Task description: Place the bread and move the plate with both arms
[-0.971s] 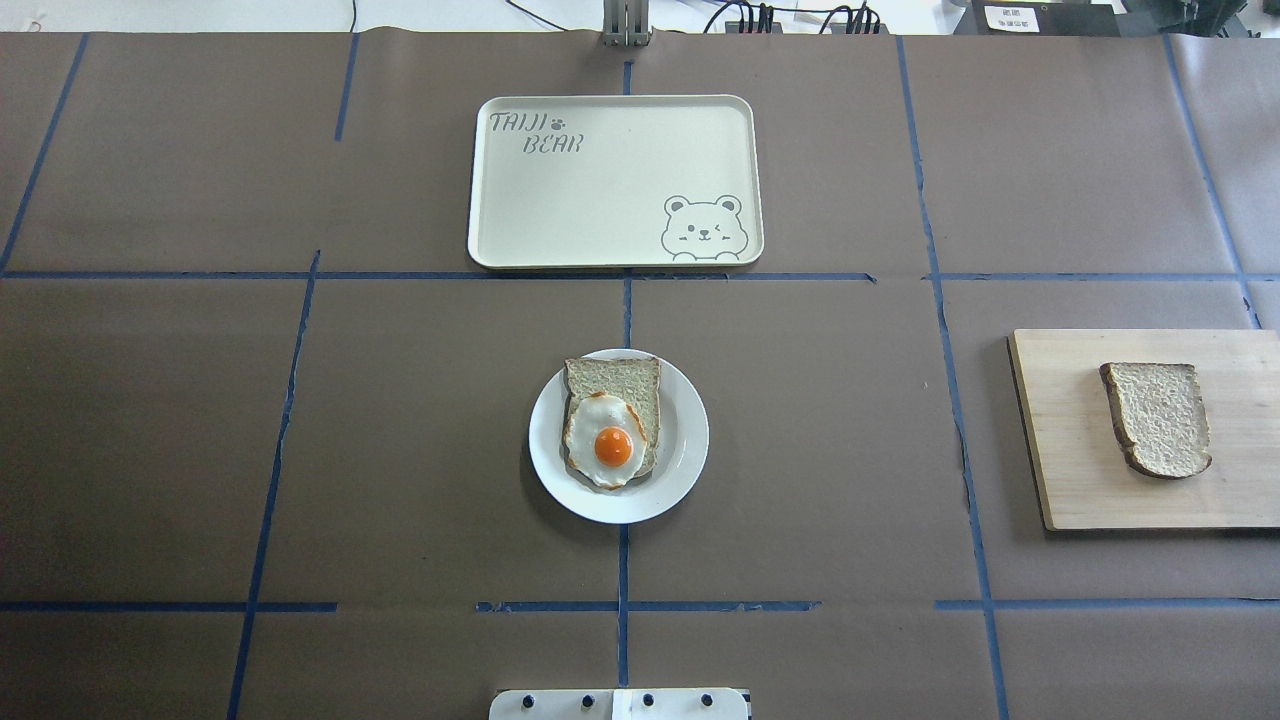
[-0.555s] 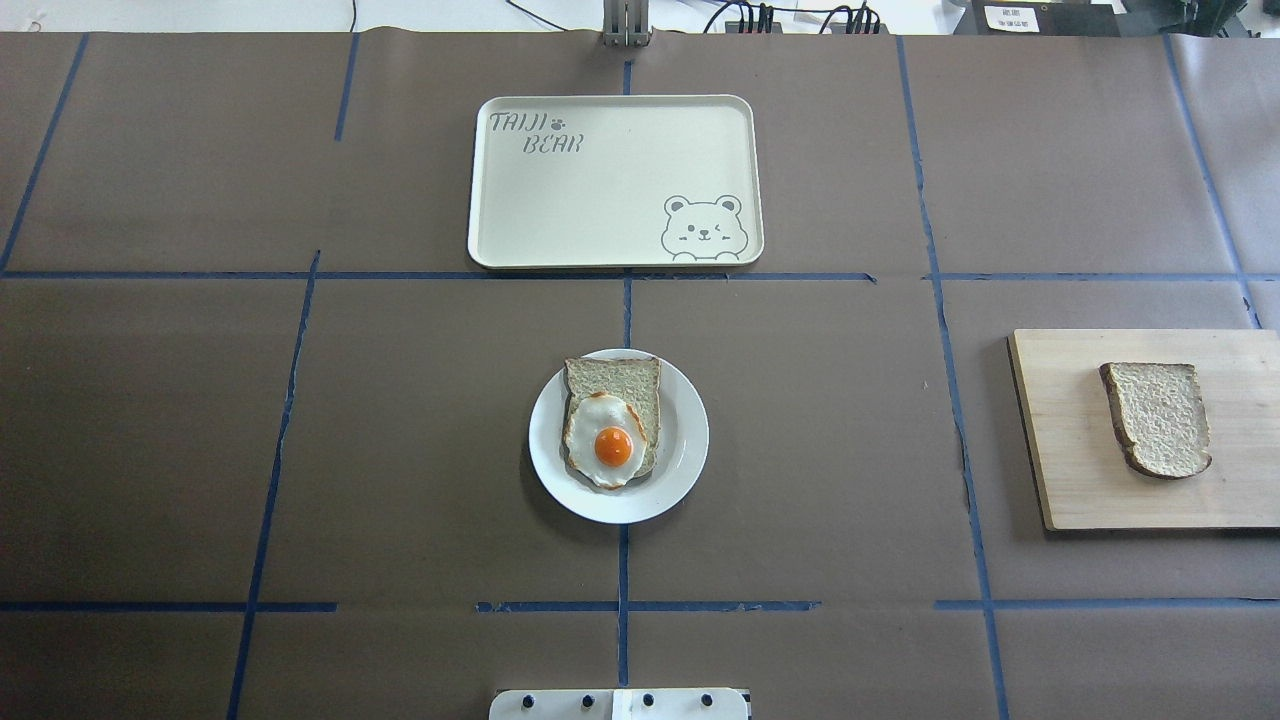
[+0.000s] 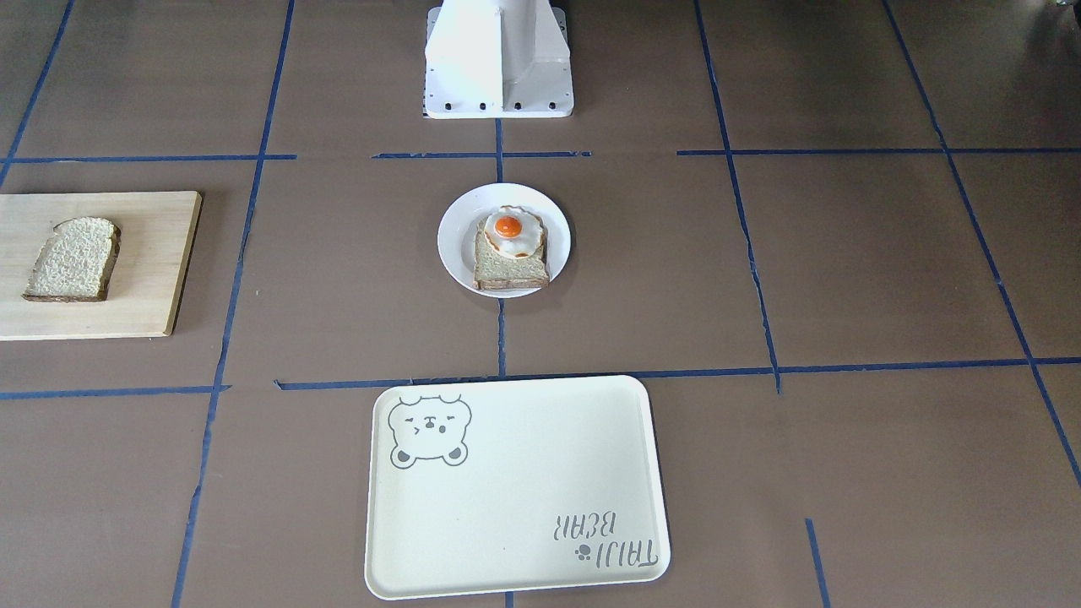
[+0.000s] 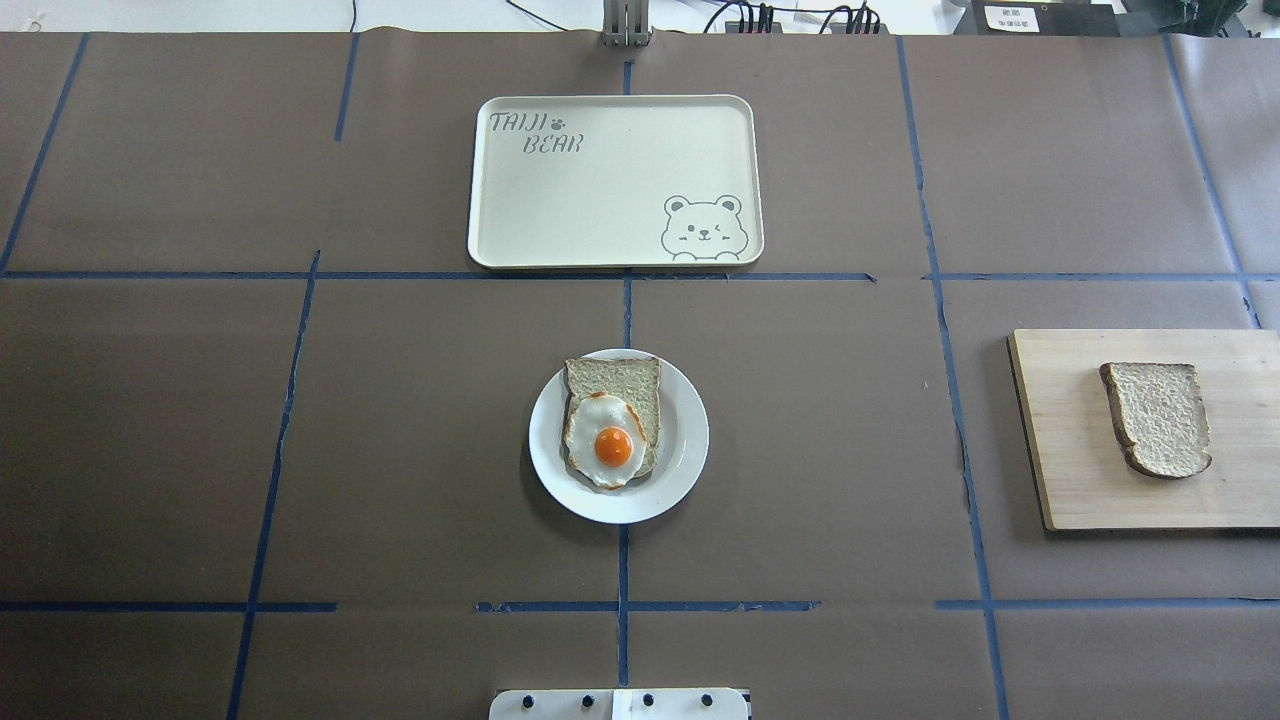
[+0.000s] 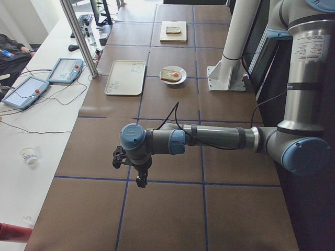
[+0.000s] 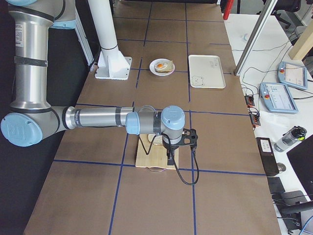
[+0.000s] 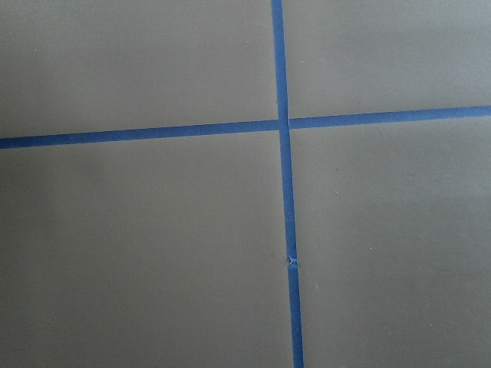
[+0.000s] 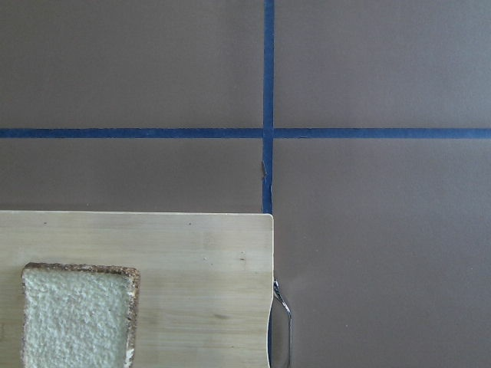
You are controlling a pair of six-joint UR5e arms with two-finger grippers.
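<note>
The bread (image 4: 1155,418), a domed dark-crusted slice, lies on a wooden board (image 4: 1060,450) at the table's right; it also shows in the front view (image 3: 74,259) and the right wrist view (image 8: 77,318). The white plate (image 4: 690,430) sits mid-table and holds a squarer slice topped with a fried egg (image 4: 612,446). My right gripper (image 6: 170,159) hangs above the board's outer end, seen only in the exterior right view. My left gripper (image 5: 141,180) hangs over bare table far to the left, seen only in the exterior left view. I cannot tell if either is open or shut.
A cream tray with a bear drawing (image 4: 600,180) lies beyond the plate, also in the front view (image 3: 507,490). The white pedestal base (image 3: 498,59) stands at the robot's edge. Blue tape lines cross the brown table cover. Tablets and cables lie past the far edge.
</note>
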